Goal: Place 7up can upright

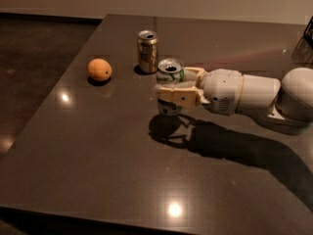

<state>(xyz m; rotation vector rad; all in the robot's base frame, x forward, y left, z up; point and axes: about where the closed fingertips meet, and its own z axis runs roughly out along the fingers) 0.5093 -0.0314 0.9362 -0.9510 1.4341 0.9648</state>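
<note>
The 7up can (pixel 169 71), white and green with a silver open top, stands upright in my gripper (pixel 175 88). The cream fingers (pixel 177 96) close around its middle from the right. The can is a little above the dark table (pixel 112 151), with its shadow below and slightly to the left. The white arm reaches in from the right edge.
A gold-brown can (pixel 147 51) stands upright just behind and left of the 7up can. An orange (pixel 99 69) lies further left. The table's left edge drops to a dark floor. A dark object (pixel 308 33) sits at the far right edge.
</note>
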